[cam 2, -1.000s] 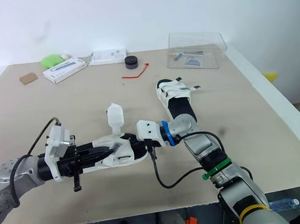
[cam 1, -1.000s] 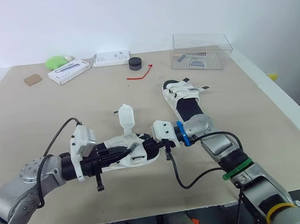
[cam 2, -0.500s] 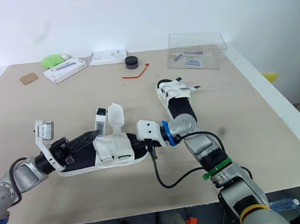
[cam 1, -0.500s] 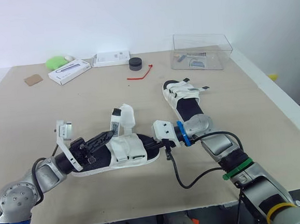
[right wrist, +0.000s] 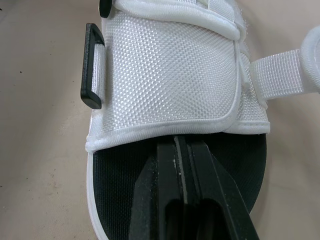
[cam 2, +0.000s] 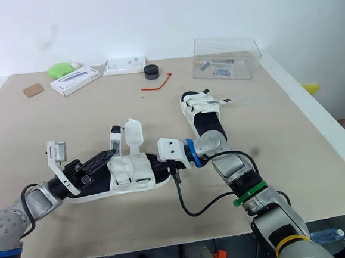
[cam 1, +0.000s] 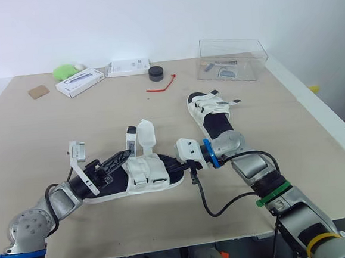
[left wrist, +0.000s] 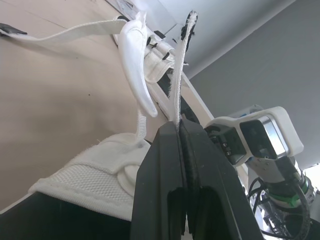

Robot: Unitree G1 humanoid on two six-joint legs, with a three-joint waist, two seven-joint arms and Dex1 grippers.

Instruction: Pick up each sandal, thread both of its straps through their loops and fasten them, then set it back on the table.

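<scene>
Near sandal (cam 1: 145, 178): white mesh upper, black footbed, flat on table, lying left-right. Black loop (right wrist: 92, 67) at upper's side, unthreaded. Loose strap (cam 1: 130, 143) stands upright, white padded strap (cam 1: 146, 134) just beside. Far sandal (cam 1: 210, 111): same type, flat, apart, strap tip sticking sideways.

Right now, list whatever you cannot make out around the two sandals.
- Right gripper: its tips lie under the near sandal's white upper in the right wrist view, so what they pinch is hidden.
- Far sandal: its near end is covered by the right arm in the eye views.
- Clear box: the contents are too small to name in the eye views.
</scene>
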